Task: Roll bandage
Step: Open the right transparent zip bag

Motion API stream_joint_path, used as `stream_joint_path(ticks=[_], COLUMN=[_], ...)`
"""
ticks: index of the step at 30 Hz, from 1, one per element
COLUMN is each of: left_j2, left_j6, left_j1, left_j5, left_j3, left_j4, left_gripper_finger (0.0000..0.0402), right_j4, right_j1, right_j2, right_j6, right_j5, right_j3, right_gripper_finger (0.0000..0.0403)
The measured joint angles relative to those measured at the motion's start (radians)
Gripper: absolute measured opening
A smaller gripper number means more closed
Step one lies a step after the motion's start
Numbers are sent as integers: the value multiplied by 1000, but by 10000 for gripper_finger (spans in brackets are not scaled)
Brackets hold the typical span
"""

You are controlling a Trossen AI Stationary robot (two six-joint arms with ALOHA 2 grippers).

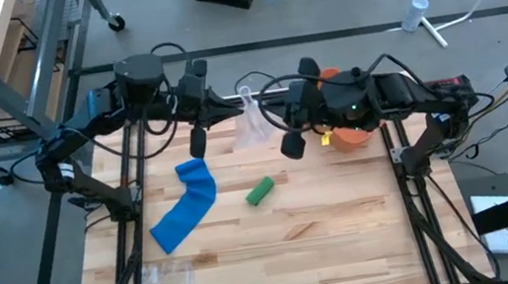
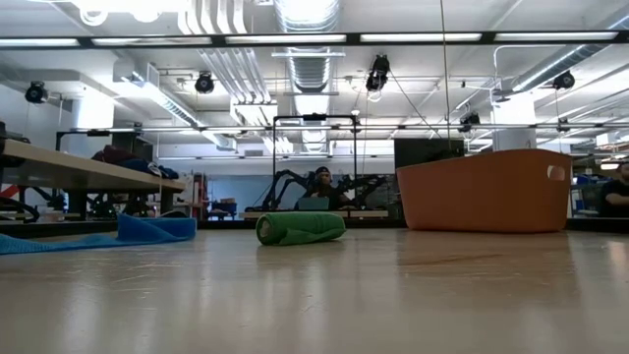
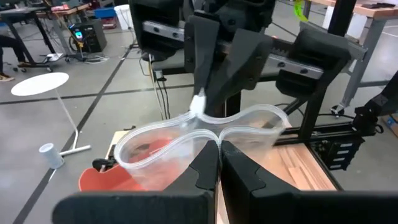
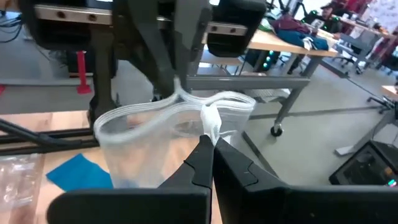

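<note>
Blue bandage [image 1: 187, 207] lies unrolled on the bench [image 1: 328, 241] left of centre, green rolled bandage [image 1: 260, 192] just right of it, both apart from the arms. Left pincer [image 3: 217, 148] and right pincer [image 4: 208, 144] each pinch the rim of a clear plastic bag [image 1: 252, 122], held up between them at the far edge, orange bin [image 2: 484, 191] far right

Grey concrete floor [image 1: 315, 9], ceiling strip lights [image 2: 295, 39], wooden workbench [image 2: 79, 167].
</note>
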State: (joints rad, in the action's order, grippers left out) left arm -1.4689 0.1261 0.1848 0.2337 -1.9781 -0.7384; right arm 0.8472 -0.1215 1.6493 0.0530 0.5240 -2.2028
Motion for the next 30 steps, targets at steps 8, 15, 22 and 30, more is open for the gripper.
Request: stream_joint_path(ticks=[8,15,22,30], left_j2=[-3,-3,-3,13], left_j6=[3,22,22,22], left_j1=[0,0,-1,0], left_j5=[0,13,19,15], left_j3=[0,0,0,0], left_j4=[9,9,12,3], left_gripper_finger=[2,5,2,3], right_j4=[-19,-20,-21,-9], right_j1=[3,6,6,6], right_j2=[7,16,17,0], right_j6=[36,36,36,36], right_j5=[-87,-87,-87,-88], right_j3=[0,0,0,0], right_gripper_finger=[0,0,0,0])
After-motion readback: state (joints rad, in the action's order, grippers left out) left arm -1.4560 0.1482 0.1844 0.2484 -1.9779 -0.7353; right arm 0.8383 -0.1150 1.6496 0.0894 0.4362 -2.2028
